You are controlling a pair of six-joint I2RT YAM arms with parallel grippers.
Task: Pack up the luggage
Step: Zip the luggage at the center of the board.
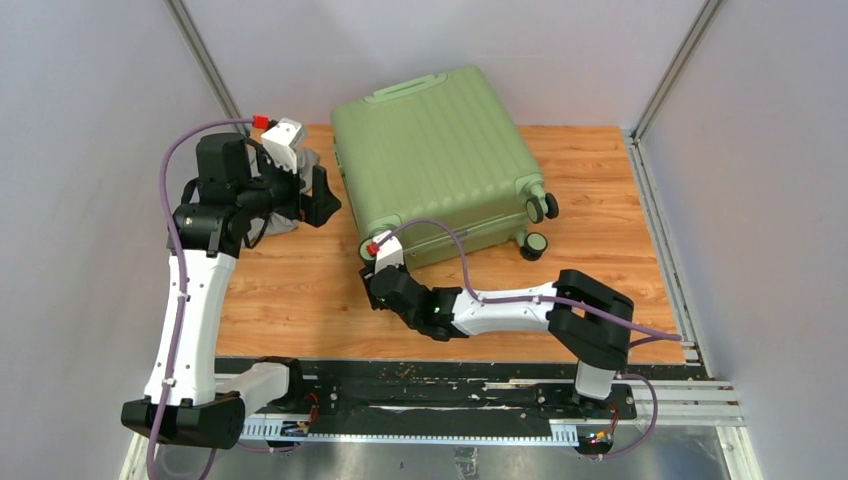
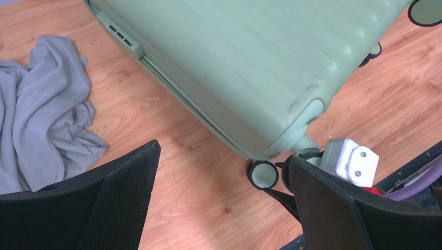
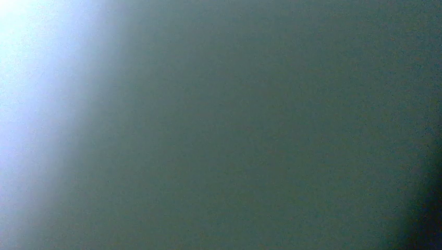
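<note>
Overhead, the closed luggage (image 1: pixel 435 160) is seen flat on the table (image 1: pixel 300 290), far middle, with the right gripper (image 1: pixel 375 280) at its near corner. Left wrist: the left gripper (image 2: pixel 223 156) is shown spread wide. Right wrist: only blur is given, so the right jaws cannot be judged.

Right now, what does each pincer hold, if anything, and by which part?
Left pincer: open, nothing held. Right pincer: at the suitcase's near corner; a grip cannot be told.

Robot lab cell: white panels (image 1: pixel 80 150), aluminium frame (image 1: pixel 206 60)
</note>
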